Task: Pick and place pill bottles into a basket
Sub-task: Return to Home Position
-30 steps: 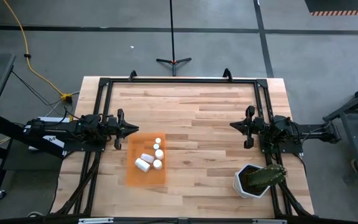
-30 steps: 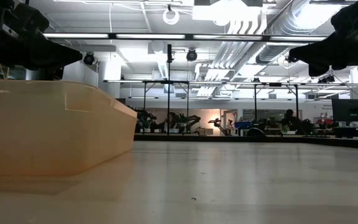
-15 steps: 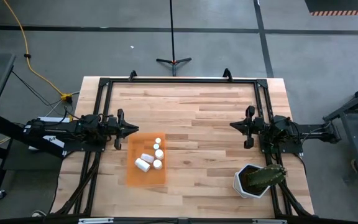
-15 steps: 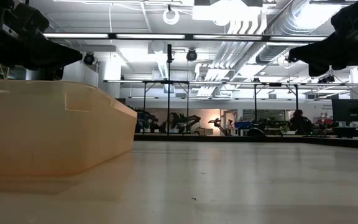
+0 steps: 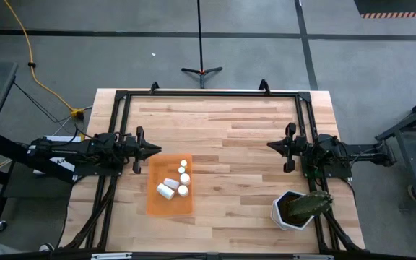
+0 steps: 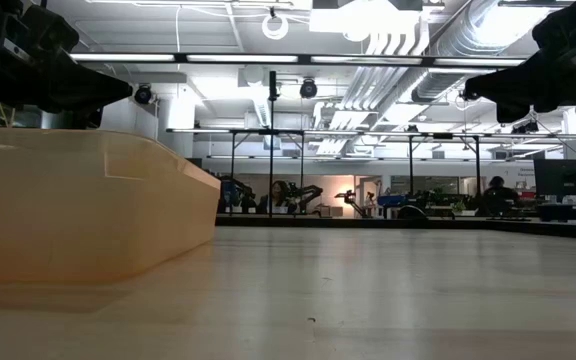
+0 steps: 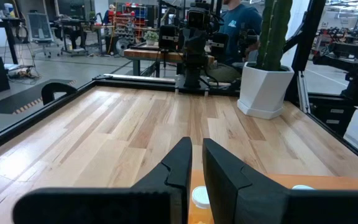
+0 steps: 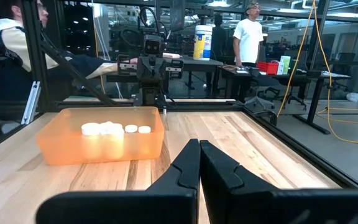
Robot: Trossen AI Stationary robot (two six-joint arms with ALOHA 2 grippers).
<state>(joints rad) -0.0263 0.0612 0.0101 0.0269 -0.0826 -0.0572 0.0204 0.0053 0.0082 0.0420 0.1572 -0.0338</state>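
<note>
Several small white pill bottles (image 5: 177,180) sit inside the translucent orange tray (image 5: 155,206) on the table's near left; most stand on their bases, two lie on their sides. Their caps show over the tray's wall in the right wrist view (image 8: 114,129). My left gripper (image 5: 157,150) hangs partly open and empty just beyond the tray's far left corner, above the table. My right gripper (image 5: 270,146) hangs shut and empty at the table's right side, pointing toward the tray. The tray's wall fills the low view's left (image 6: 78,200).
A white pot with a green cactus (image 5: 298,208) stands at the near right corner, close to my right arm. A black frame (image 5: 208,94) runs along the table's edges. People show in the room beyond the table.
</note>
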